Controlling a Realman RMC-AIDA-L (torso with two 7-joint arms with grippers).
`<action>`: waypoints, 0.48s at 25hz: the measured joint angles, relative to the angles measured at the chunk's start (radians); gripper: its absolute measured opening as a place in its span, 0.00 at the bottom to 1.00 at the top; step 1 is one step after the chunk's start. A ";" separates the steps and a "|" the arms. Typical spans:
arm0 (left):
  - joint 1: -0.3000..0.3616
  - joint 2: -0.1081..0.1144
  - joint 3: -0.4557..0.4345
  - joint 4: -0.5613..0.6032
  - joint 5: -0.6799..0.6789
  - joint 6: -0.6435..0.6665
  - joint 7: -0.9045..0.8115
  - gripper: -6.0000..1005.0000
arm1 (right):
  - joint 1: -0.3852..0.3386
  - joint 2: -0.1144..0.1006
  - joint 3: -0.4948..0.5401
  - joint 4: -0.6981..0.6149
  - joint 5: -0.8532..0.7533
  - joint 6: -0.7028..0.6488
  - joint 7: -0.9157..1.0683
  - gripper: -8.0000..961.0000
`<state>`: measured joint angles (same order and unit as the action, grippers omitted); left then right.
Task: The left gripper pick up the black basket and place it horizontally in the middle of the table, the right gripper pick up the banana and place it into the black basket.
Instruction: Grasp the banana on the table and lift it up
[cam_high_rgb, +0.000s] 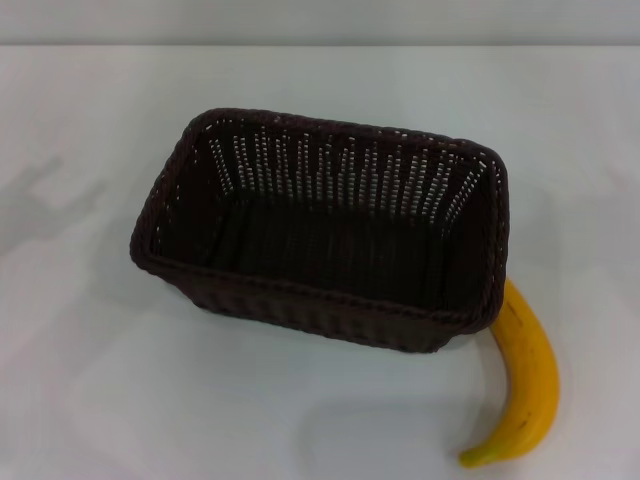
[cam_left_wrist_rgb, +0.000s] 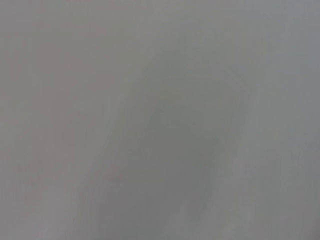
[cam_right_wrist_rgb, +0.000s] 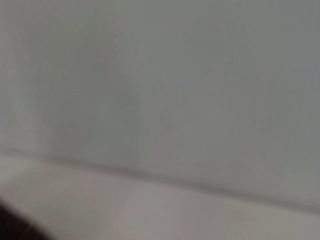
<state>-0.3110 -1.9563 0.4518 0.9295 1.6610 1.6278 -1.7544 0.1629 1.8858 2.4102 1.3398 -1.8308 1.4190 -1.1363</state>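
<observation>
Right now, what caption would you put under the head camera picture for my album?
An empty black basket sits on the white table, with a yellow banana lying outside by its right corner.

soft, even light is cast on the table (cam_high_rgb: 90, 380), faint shadows are seen at its left, and both wrist views are blurred to grey.

From my end I count one black basket (cam_high_rgb: 320, 230) sitting on the one white table (cam_high_rgb: 90, 380), and one banana (cam_high_rgb: 527, 385) right beside the basket's right end, outside it. So that's three things total, nothing doubled up, and zero items inside the basket.
</observation>
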 joint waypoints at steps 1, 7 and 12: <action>0.002 -0.003 -0.003 0.000 -0.001 0.000 0.008 0.86 | 0.014 0.000 0.000 0.046 -0.064 0.054 0.048 0.91; 0.005 -0.020 -0.024 -0.004 -0.005 -0.001 0.048 0.86 | 0.141 0.033 -0.003 0.184 -0.375 0.294 0.238 0.91; 0.005 -0.026 -0.030 -0.004 -0.007 -0.001 0.058 0.86 | 0.238 0.066 -0.044 0.190 -0.556 0.431 0.296 0.91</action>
<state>-0.3055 -1.9822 0.4217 0.9252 1.6545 1.6264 -1.6967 0.4012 1.9521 2.3661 1.5295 -2.3865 1.8499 -0.8408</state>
